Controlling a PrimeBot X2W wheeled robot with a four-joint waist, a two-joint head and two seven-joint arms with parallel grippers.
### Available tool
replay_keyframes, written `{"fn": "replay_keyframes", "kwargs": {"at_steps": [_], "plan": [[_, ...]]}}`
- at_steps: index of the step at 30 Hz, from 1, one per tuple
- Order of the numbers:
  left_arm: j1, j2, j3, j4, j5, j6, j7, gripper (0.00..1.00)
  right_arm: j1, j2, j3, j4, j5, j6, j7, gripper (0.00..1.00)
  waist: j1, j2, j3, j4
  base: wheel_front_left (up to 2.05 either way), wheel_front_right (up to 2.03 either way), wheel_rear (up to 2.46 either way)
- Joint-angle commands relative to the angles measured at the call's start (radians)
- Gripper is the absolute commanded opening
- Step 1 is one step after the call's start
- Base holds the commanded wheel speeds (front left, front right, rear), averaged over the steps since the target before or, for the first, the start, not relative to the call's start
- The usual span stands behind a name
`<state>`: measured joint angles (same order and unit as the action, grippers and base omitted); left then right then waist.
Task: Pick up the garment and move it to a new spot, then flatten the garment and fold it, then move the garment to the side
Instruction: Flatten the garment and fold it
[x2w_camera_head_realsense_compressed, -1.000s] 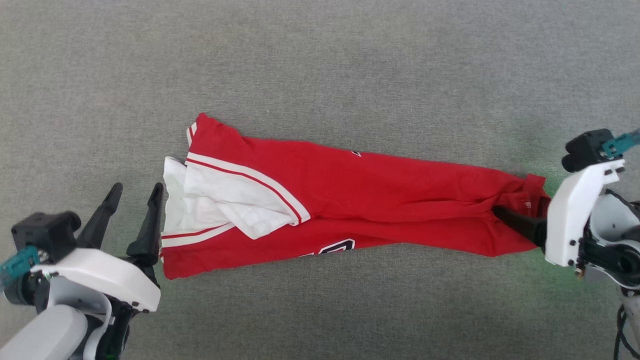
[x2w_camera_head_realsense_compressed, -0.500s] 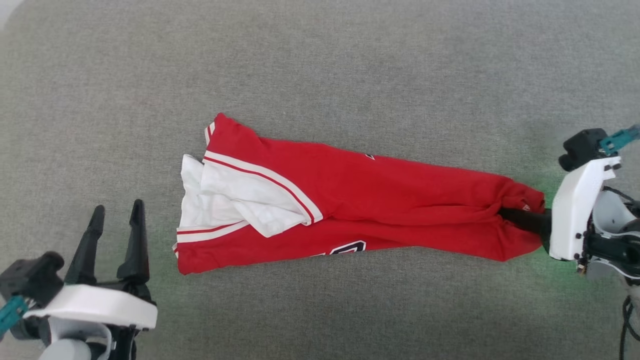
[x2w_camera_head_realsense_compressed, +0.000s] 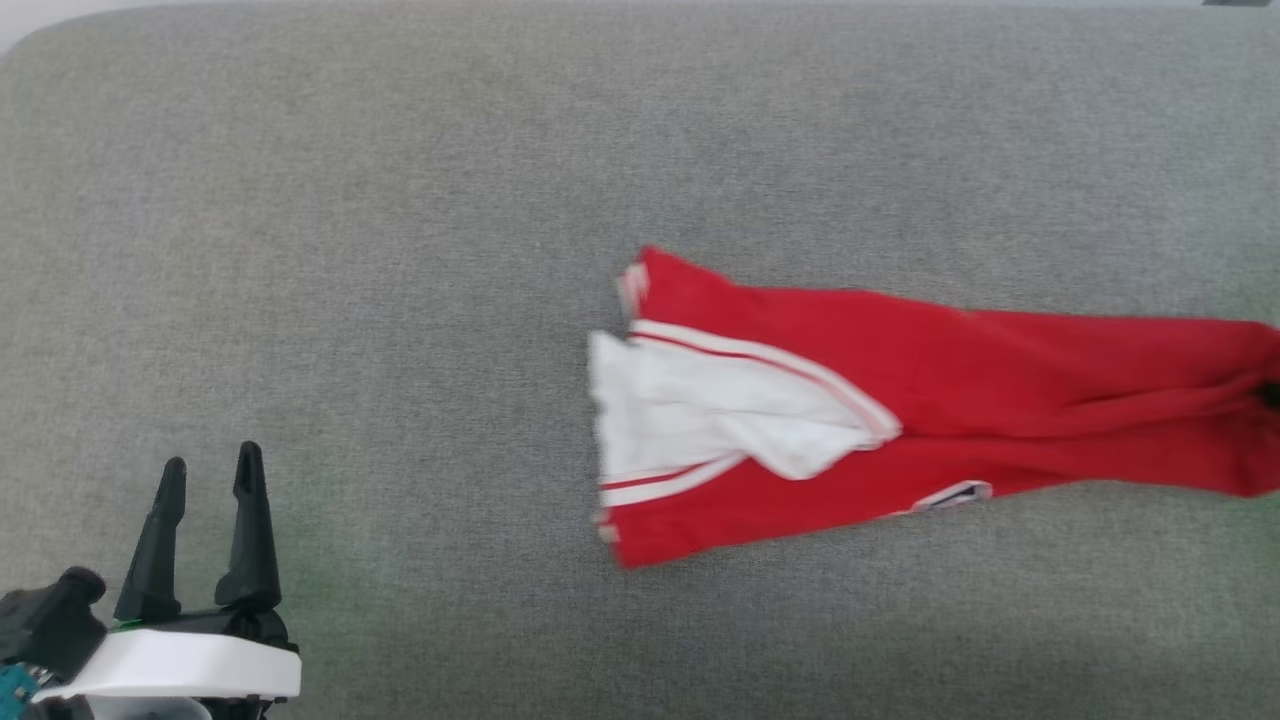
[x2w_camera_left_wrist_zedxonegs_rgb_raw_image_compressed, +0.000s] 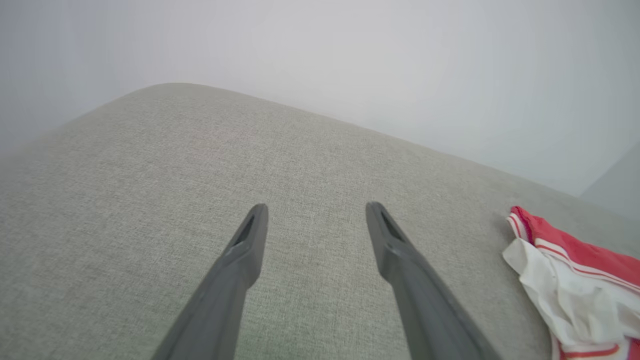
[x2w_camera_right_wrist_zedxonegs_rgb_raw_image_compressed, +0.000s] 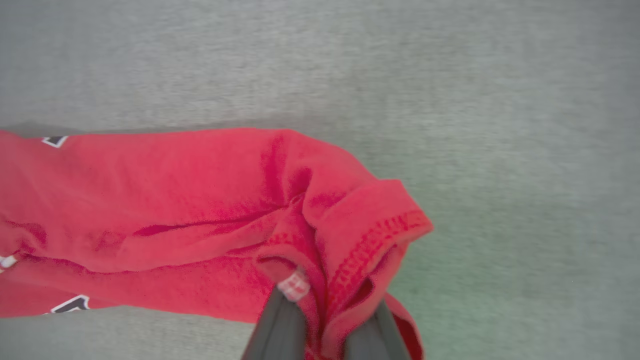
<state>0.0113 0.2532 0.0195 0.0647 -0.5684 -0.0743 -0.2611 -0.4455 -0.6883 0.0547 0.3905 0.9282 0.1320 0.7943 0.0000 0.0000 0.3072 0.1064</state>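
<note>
The garment (x2w_camera_head_realsense_compressed: 1000, 400) is a red jersey drawn out long across the grey cushion, with its white sleeve end (x2w_camera_head_realsense_compressed: 700, 410) and stripe trim at the left. Its right end runs off the head view's right edge. In the right wrist view my right gripper (x2w_camera_right_wrist_zedxonegs_rgb_raw_image_compressed: 325, 320) is shut on the bunched red hem (x2w_camera_right_wrist_zedxonegs_rgb_raw_image_compressed: 370, 240), and the fabric wraps over its fingers (x2w_camera_right_wrist_zedxonegs_rgb_raw_image_compressed: 277, 330). My left gripper (x2w_camera_head_realsense_compressed: 212, 460) stands open at the lower left, well clear of the garment. The left wrist view has the left gripper (x2w_camera_left_wrist_zedxonegs_rgb_raw_image_compressed: 316, 207) with nothing between its fingers and the garment (x2w_camera_left_wrist_zedxonegs_rgb_raw_image_compressed: 575, 250) off to the right.
The grey fabric cushion (x2w_camera_head_realsense_compressed: 400, 250) spreads wide to the left of and behind the garment. Its rounded corner (x2w_camera_head_realsense_compressed: 30, 30) is at the top left, with a pale surface beyond. A pale wall (x2w_camera_left_wrist_zedxonegs_rgb_raw_image_compressed: 350, 50) rises past the cushion's edge in the left wrist view.
My right gripper has pulled the garment further right, and the right arm has left the head view. The gap between my left gripper and the garment's left end has widened.
</note>
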Motion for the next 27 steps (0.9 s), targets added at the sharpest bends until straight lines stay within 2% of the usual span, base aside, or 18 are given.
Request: {"fn": "replay_keyframes", "kwargs": {"at_steps": [1,5,9,15,19,23,26,27], "plan": [[0.010,-0.014,0.020,0.005,0.012,-0.014,-0.005,1.00,-0.012,-0.019,-0.017,0.029,-0.035,-0.002,-0.017,0.00,0.0000,0.0000,-0.003,-0.006,0.00,0.00,0.00],[0.007,-0.048,0.053,0.020,0.039,-0.037,-0.005,1.00,-0.043,-0.028,-0.039,0.101,-0.087,-0.002,-0.032,0.00,0.0000,0.0000,-0.008,-0.021,0.00,0.00,0.00],[-0.001,-0.064,0.066,0.038,0.060,-0.049,-0.005,1.00,-0.070,-0.004,-0.022,0.102,-0.080,-0.002,-0.013,0.00,0.0000,0.0000,-0.017,-0.034,0.00,0.00,0.00],[0.001,-0.080,0.078,0.049,0.055,-0.056,-0.005,1.00,-0.045,0.025,0.029,-0.032,-0.033,-0.002,0.010,0.00,0.0000,0.0000,-0.032,-0.047,0.00,0.00,0.00],[0.001,-0.081,0.065,0.055,0.063,-0.056,-0.005,1.00,-0.027,0.058,0.069,-0.163,-0.016,-0.002,0.024,0.00,0.0000,0.0000,-0.043,-0.043,0.00,0.00,0.00],[-0.006,-0.073,0.039,0.058,0.052,-0.056,-0.005,1.00,-0.019,0.107,0.127,-0.255,-0.024,-0.002,0.040,0.00,0.0000,0.0000,-0.052,-0.021,0.00,0.00,0.00],[-0.013,-0.073,0.017,0.060,0.045,-0.057,-0.005,1.00,-0.037,0.158,0.177,-0.293,-0.035,-0.002,0.043,0.00,0.0000,0.0000,-0.055,0.004,0.00,0.00,0.00],[-0.024,-0.072,0.001,0.064,0.041,-0.057,-0.005,1.00,-0.055,0.194,0.213,-0.300,-0.041,-0.002,0.046,0.00,0.0000,0.0000,-0.056,0.024,0.00,0.00,0.00]]}}
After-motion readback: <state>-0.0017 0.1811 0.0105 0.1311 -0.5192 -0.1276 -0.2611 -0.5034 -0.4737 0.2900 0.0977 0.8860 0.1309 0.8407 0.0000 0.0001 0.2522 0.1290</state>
